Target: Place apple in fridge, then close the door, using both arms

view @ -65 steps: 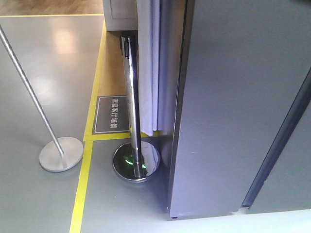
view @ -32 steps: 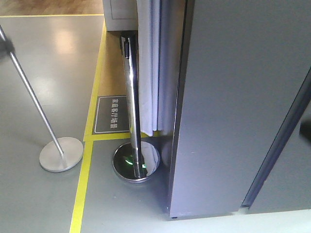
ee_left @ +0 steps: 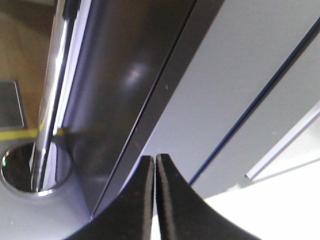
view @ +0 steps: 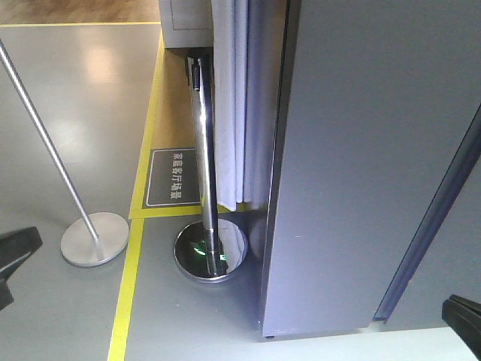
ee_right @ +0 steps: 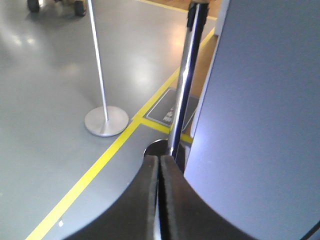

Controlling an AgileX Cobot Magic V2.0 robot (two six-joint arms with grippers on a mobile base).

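The fridge (view: 353, 150) fills the right of the front view as dark grey panels split by a dark slanted seam (view: 432, 218). None of its white interior shows, and I cannot tell which panel is the door. The apple is out of view. My left gripper (view: 13, 252) shows at the lower left edge. In its wrist view the left gripper (ee_left: 155, 158) is shut and holds nothing, close to the fridge's corner (ee_left: 150, 115). My right gripper (view: 462, 320) shows at the lower right corner. Its wrist view shows the right gripper (ee_right: 160, 158) shut and holding nothing, beside the fridge's side (ee_right: 260, 110).
A chrome stanchion post (view: 204, 150) on a mirrored base (view: 210, 254) stands against the fridge's left side. A second, matte stanchion (view: 94, 238) stands further left. Yellow floor tape (view: 126, 293), a grey floor sign (view: 173, 177) and a white curtain (view: 234, 98) lie behind.
Both grippers have come down into the lower corners of the front view; half a second ago only dark blurs showed at the upper left and right edges. The fridge has not changed.
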